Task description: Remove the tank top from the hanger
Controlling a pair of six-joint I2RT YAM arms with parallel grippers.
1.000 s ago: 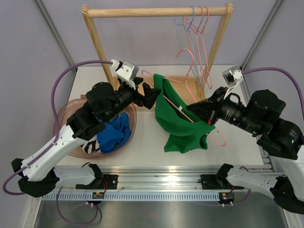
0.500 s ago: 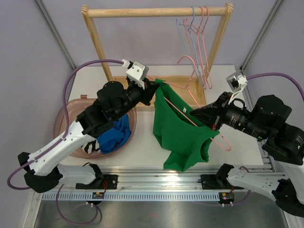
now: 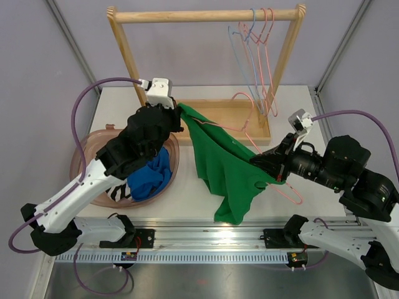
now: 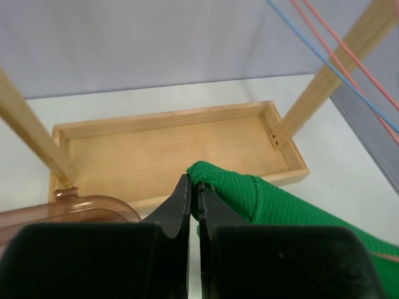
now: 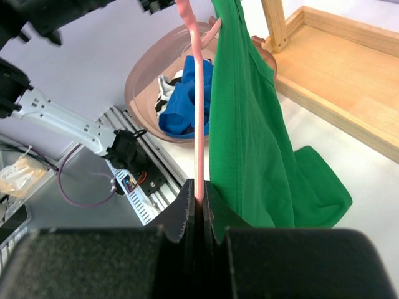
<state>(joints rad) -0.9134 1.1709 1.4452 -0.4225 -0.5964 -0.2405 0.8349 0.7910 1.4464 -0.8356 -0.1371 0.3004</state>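
The green tank top [image 3: 221, 165] hangs stretched between both arms on a pink wire hanger [image 3: 288, 189], above the table's middle. My left gripper [image 3: 179, 112] is shut on the top's upper left strap; in the left wrist view the green fabric [image 4: 274, 202] is pinched at the fingertips [image 4: 194, 187]. My right gripper [image 3: 259, 163] is shut on the hanger's wire. In the right wrist view the pink hanger [image 5: 197, 93] runs straight up from the jaws of the right gripper [image 5: 199, 190], with the tank top [image 5: 249, 137] draped beside it.
A wooden rack [image 3: 206, 15] stands at the back with a wooden base tray [image 3: 230, 115] and several wire hangers [image 3: 259, 56] on its rail. A pink basin [image 3: 84, 156] at the left holds blue clothes [image 3: 149, 177]. The rack's post [image 3: 128, 56] is close behind my left gripper.
My left gripper has shut on the tank top's strap and pulled it left and back. The top now hangs stretched out, and the right arm has shifted slightly with the hanger.
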